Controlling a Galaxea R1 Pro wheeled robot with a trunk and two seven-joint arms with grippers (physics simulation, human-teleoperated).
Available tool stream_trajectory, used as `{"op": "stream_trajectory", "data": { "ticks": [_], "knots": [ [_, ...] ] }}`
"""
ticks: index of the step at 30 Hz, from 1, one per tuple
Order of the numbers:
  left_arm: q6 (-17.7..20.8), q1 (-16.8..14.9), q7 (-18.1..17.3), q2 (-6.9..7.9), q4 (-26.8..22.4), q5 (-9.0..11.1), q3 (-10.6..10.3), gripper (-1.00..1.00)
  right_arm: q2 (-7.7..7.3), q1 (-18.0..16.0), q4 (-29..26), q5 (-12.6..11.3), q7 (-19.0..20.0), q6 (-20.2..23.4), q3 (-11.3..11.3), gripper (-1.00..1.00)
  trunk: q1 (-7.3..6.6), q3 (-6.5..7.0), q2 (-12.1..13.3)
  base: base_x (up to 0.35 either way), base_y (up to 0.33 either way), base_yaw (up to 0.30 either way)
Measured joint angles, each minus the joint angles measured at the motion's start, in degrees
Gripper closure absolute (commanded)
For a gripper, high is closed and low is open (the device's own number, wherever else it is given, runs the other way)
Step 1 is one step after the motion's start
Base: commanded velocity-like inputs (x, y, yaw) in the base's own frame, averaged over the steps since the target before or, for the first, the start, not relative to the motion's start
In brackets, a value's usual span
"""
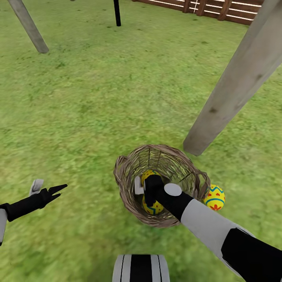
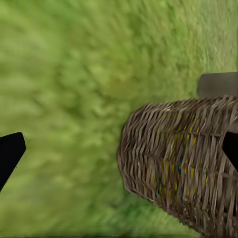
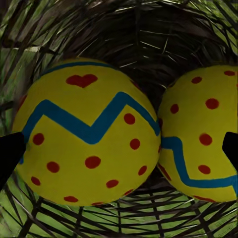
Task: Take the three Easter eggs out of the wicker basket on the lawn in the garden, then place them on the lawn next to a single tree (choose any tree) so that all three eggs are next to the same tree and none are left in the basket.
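Low centre, our right end effector (image 1: pixel 150 190) reaches into the wicker basket (image 1: pixel 127 176) holding two Easter eggs (image 1: pixel 150 175); a third egg (image 1: pixel 214 197) lies on the lawn (image 1: pixel 98 98) beside it.
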Motion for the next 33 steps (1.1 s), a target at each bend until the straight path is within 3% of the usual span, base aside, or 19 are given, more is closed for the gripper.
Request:
{"op": "stream_trajectory", "data": {
  "ticks": [15, 21, 33],
  "knots": [
    [0.0, 0.0, -0.1, 0.01, 0.0, 0.2, 0.0, -1.0, 0.33, 0.0, 0.9, -0.2, 0.0, -0.1, 1.1, -1.0, -0.02, 0.0, 0.0, -0.01, 0.009, 0.0],
    [0.0, 0.4, -0.4, -0.16, 0.2, 0.5, -0.1, -1.0, -0.11, -0.1, 2.0, -0.5, 0.3, 1.1, 0.3, -1.0, -0.02, 0.0, 0.0, 0.0, 0.0, 0.0],
    [-0.1, 0.4, -0.3, -0.15, 0.2, 0.4, -0.2, -1.0, 0.47, -0.1, 5.8, -0.7, 0.4, 4.9, 0.1, -1.0, -0.01, -0.23, 0.0, 0.0, 0.0, 0.0]
  ]
}}
